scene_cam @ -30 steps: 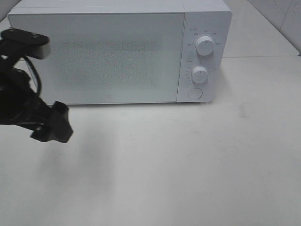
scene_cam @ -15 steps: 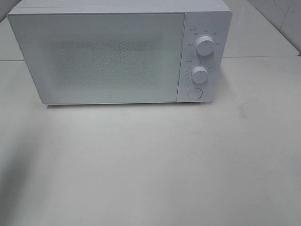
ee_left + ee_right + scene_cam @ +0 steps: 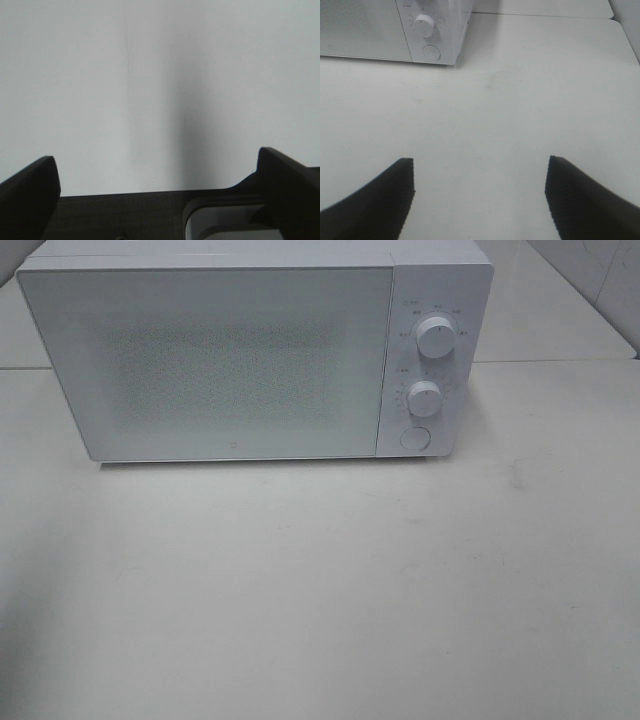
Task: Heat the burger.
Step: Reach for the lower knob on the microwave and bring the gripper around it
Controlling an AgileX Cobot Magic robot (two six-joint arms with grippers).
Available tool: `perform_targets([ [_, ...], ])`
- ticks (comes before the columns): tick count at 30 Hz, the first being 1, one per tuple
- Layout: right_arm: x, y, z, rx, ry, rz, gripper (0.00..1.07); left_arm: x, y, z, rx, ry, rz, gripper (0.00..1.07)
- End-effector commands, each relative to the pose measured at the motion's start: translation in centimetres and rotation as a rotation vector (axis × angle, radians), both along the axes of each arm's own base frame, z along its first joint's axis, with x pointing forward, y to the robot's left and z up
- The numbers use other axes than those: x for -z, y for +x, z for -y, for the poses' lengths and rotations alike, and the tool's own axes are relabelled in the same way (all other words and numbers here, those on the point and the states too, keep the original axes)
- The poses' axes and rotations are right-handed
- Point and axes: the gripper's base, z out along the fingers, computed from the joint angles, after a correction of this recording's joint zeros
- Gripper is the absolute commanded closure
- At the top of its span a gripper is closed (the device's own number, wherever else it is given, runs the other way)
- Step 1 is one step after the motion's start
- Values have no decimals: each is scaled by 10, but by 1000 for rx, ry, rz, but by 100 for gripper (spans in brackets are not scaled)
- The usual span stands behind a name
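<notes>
**Burger out of sight, microwave shut**

Burger is nowhere to be seen. It may be behind the frosted door of the white microwave [image 3: 250, 350], but I cannot tell. That door is closed, and neither arm is near the upper dial [image 3: 436, 336], lower dial [image 3: 424, 398] or round button [image 3: 414, 438]. My guess is the heating has yet to be set. The left hand [image 3: 156, 160] gapes wide and empty, and the right hand [image 3: 480, 164] is open too, holding nothing. The table [image 3: 320, 590] is pale and matte, with a light tiled wall [image 3: 600, 270] behind.
</notes>
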Motion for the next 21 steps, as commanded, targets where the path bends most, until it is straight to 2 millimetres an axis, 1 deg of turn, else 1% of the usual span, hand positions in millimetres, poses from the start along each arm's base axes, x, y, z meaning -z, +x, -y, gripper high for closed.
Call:
perform_targets([
  [1, -1, -4, 0, 3, 0, 43, 35, -4, -18, -2, -4, 3, 47, 6],
  [2, -1, -4, 0, 3, 0, 43, 35, -3, -28, -2, 4, 1, 79, 6],
  [3, -1, -4, 0, 3, 0, 43, 35, -3, -28, -2, 4, 1, 79, 6],
  [4, -1, -4, 0, 3, 0, 43, 35, 1, -32, -2, 13, 6, 84, 6],
  [5, -1, -4, 0, 3, 0, 43, 35, 9, -41, -3, 36, 21, 87, 6],
  [6, -1, -4, 0, 3, 0, 43, 35, 9, -41, -3, 36, 21, 87, 6],
  [7, -1, -4, 0, 3, 0, 43, 35, 14, -45, -3, 48, 29, 86, 6],
  [8, -1, -4, 0, 3, 0, 43, 35, 24, -51, -3, 73, 44, 88, 6],
  [9, -1, -4, 0, 3, 0, 43, 35, 24, -51, -3, 73, 44, 88, 6],
  [11, -1, -4, 0, 3, 0, 43, 35, 38, -60, -4, 79, 49, 124, 6],
  [12, -1, -4, 0, 3, 0, 43, 35, 38, -60, -4, 79, 49, 124, 6],
  [13, -1, -4, 0, 3, 0, 43, 35, 45, -65, -4, 75, 46, 157, 6],
  [15, -1, -4, 0, 3, 0, 43, 35, 47, -69, -4, 75, 45, 183, 6],
  [17, -1, -4, 0, 3, 0, 43, 35, 53, -78, -5, 73, 44, 244, 6],
  [18, -1, -4, 0, 3, 0, 43, 35, 53, -78, -5, 73, 44, 244, 6],
  [19, -1, -4, 0, 3, 0, 43, 35, 53, -85, -5, 71, 43, 321, 6],
  [21, -1, -4, 0, 3, 0, 43, 35, 54, -88, -5, 64, 38, 350, 6],
])
